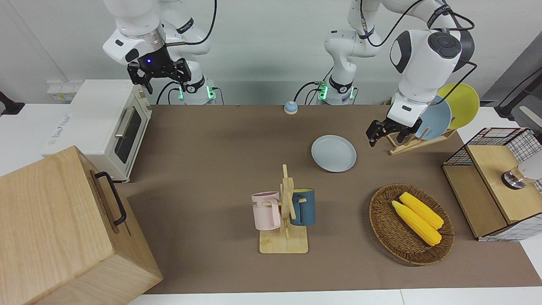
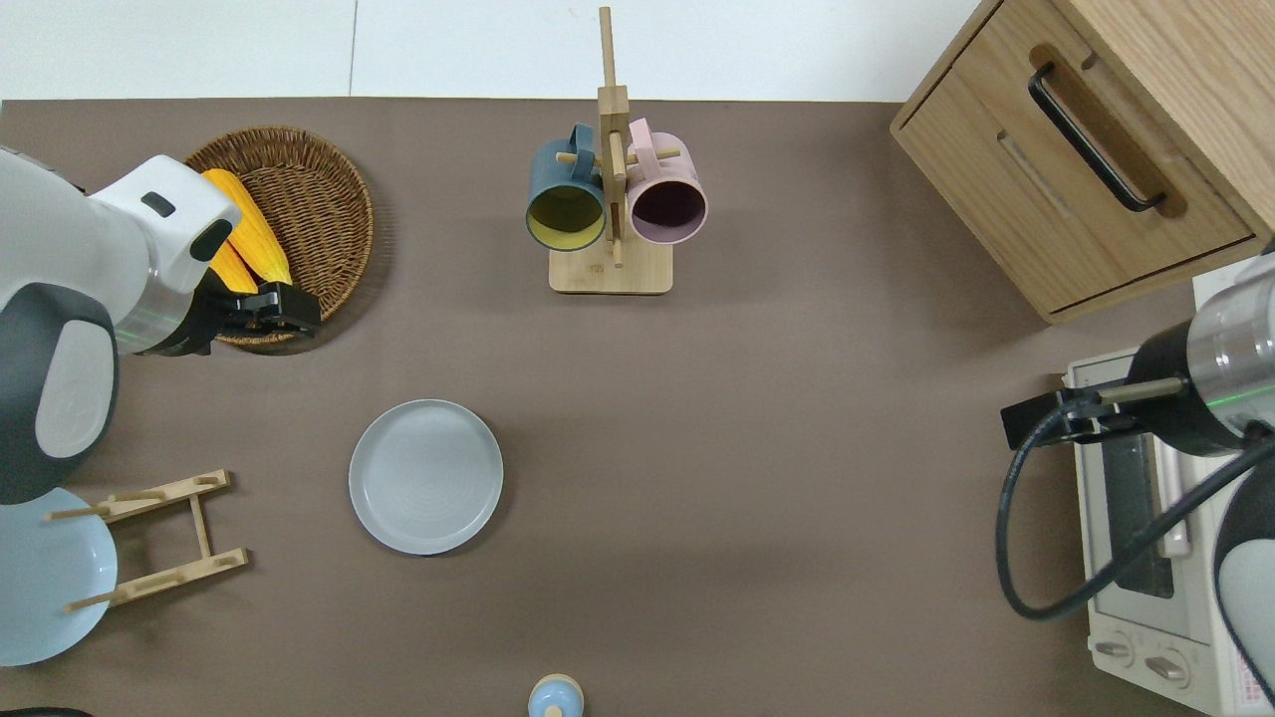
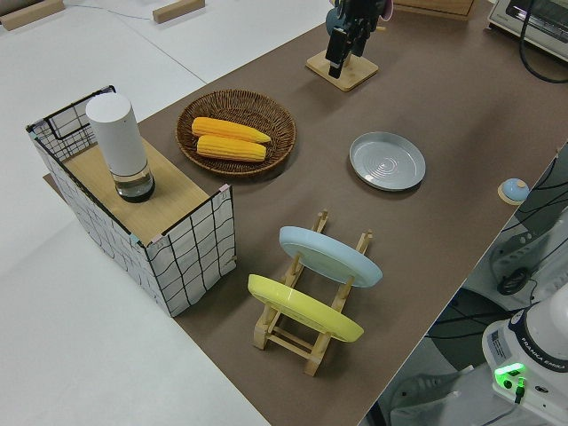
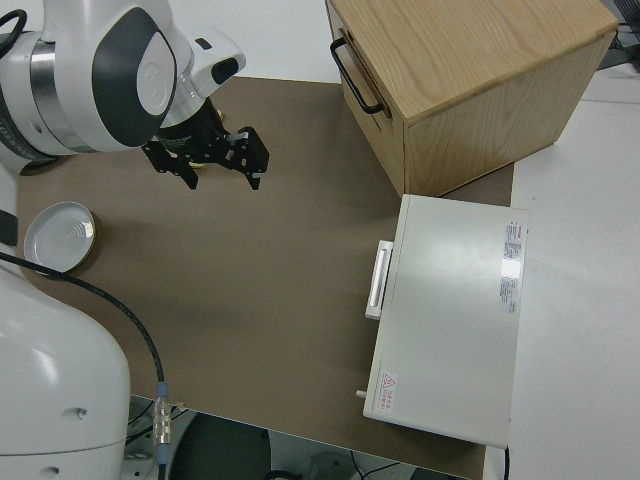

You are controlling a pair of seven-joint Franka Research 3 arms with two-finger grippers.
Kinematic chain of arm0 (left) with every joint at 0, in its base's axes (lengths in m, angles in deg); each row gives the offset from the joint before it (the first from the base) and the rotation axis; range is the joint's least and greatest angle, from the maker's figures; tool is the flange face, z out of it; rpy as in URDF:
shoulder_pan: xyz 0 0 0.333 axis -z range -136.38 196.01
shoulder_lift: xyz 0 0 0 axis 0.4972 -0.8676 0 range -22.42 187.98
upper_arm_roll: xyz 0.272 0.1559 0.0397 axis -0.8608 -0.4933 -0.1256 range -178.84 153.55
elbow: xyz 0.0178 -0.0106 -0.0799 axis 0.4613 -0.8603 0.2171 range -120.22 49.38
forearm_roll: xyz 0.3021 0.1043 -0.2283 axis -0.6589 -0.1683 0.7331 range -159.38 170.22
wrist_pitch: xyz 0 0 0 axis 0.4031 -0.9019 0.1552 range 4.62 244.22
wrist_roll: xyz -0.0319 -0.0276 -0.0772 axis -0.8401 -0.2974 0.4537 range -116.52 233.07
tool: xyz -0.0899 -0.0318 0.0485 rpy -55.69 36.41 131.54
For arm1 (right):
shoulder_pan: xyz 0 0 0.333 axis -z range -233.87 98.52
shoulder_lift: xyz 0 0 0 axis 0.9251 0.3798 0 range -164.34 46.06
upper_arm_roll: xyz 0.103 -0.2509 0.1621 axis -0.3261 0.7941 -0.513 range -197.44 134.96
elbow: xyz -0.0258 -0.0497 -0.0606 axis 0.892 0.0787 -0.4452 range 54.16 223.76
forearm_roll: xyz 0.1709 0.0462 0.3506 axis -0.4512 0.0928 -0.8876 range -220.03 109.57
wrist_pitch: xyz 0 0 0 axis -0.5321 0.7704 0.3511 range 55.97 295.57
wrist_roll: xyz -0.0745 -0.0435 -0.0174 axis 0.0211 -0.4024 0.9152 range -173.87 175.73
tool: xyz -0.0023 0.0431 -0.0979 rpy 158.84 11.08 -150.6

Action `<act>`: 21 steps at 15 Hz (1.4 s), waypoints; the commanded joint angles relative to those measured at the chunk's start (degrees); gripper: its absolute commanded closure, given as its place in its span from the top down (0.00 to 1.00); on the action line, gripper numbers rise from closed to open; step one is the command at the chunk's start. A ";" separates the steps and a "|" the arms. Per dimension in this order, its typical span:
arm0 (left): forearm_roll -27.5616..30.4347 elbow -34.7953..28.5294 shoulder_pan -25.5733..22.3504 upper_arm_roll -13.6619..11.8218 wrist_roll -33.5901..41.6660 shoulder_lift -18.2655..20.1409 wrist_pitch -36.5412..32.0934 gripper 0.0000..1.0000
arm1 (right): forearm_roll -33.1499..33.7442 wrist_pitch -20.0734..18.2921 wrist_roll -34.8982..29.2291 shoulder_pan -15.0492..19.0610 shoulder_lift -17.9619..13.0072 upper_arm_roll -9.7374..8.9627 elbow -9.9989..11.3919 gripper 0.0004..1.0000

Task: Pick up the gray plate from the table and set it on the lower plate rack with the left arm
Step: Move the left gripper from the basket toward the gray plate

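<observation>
Left pincer (image 1: 387, 132) is hanging in the air with its fingers spread and nothing between them; from overhead it is sitting over the rim of the basket (image 2: 329, 169), at the edge nearest the robots. Right arm is parked, and its pincer (image 1: 159, 74) is also spread and empty.

Nearest the robots, a small blue knob (image 2: 555, 697) is sitting on the table (image 2: 797, 448). Toward the left arm's end, the rack (image 2: 164, 540) is carrying a blue plate (image 3: 328, 256) and a yellow plate (image 3: 302, 308), both leaning on edge in the dowels, the blue one in the upper slot as the left side view shows.

Gray plate (image 2: 425, 490) is lying flat on the table, beside the rack toward the table's middle, apart from it and untouched.

Farther out, the basket is holding two corn cobs (image 1: 417, 217). A mug stand (image 2: 610, 199) is standing near the middle with a dark blue mug (image 2: 566, 194) and a pink mug (image 2: 667, 191) hanging on it.

At the right arm's end, a toaster oven (image 1: 106, 123) and a wooden cabinet (image 1: 63, 228) are standing.
</observation>
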 commanded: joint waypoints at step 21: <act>0.92 -19.01 -0.34 0.10 -0.29 -0.54 6.76 1.00 | -0.20 -0.87 0.19 0.76 -0.27 -0.38 -0.35 0.99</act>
